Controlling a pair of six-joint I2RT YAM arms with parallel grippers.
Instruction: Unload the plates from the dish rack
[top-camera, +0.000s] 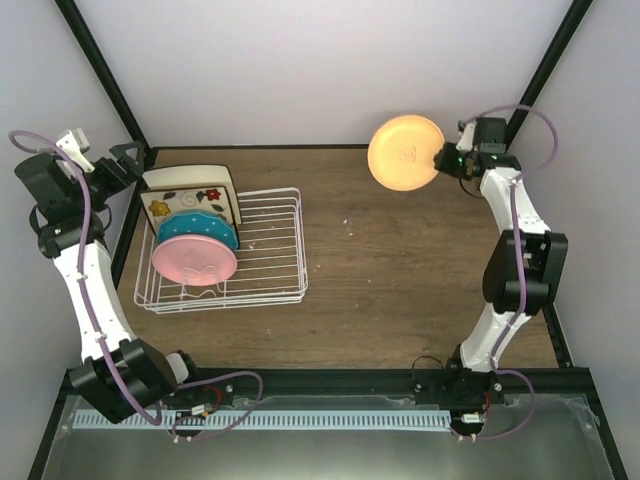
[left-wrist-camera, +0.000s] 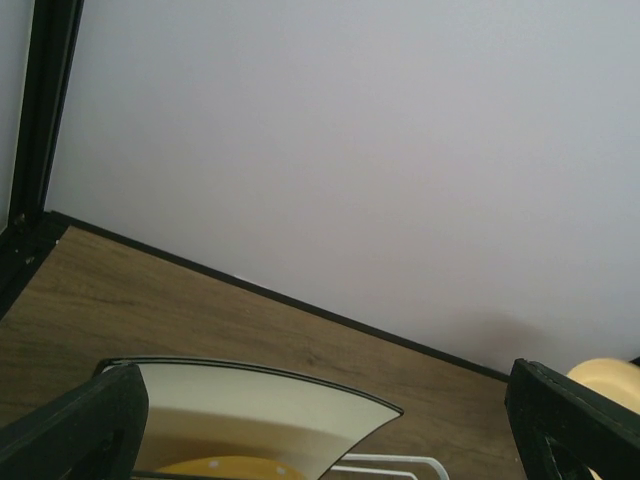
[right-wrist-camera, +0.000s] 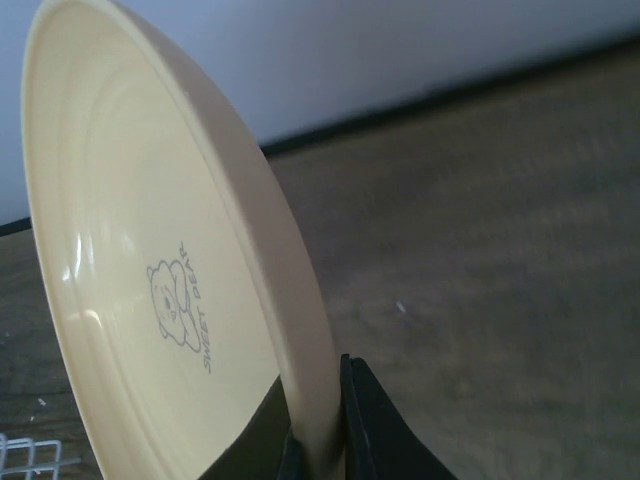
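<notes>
While the right gripper (top-camera: 446, 160) pinches the right rim of the round pale-orange plate (top-camera: 405, 152) between its two dark fingers (right-wrist-camera: 375, 435), that plate is held face up at the upper right of the top view. It is well apart from the white wire dish rack (top-camera: 270, 252) on the brown wooden table (top-camera: 400, 290) at centre left. Four plates stand in the rack's left part: a plain square cream plate (top-camera: 185, 179) at the back, then a flowered square cream plate (top-camera: 180, 205), a round teal plate (top-camera: 222, 232) and a round pink plate (top-camera: 195, 260) in front. The left gripper (top-camera: 122, 165) hovers at the upper left, just beside the cream plates, its fingers spread wide and holding nothing.
</notes>
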